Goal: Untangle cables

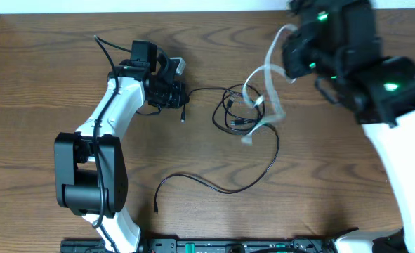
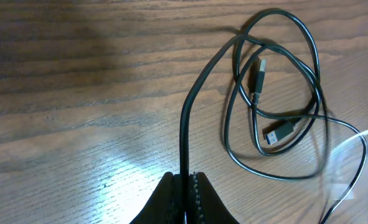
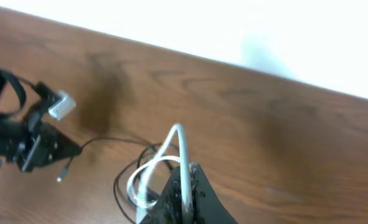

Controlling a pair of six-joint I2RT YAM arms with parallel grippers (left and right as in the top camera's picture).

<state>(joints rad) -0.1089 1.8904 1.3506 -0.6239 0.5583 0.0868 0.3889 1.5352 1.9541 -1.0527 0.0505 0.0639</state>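
The black cable (image 1: 229,184) lies on the wooden table in a small coil (image 1: 233,109) at centre, with a long tail curving to the front. My left gripper (image 1: 180,93) is shut on one end of it; in the left wrist view the cord (image 2: 185,134) runs from the jaws (image 2: 185,182) to the coil with two plugs (image 2: 278,132). My right gripper (image 1: 296,55) is shut on the white cable (image 1: 270,76) and holds it raised above the table; its loops hang blurred over the black coil. The right wrist view shows the white cable (image 3: 182,152) between the jaws (image 3: 187,180).
The left arm's white and black body (image 1: 98,151) fills the left front of the table. The right arm (image 1: 397,140) covers the right side. The table's far edge meets a white wall (image 3: 233,25). A black rail (image 1: 214,246) runs along the front edge.
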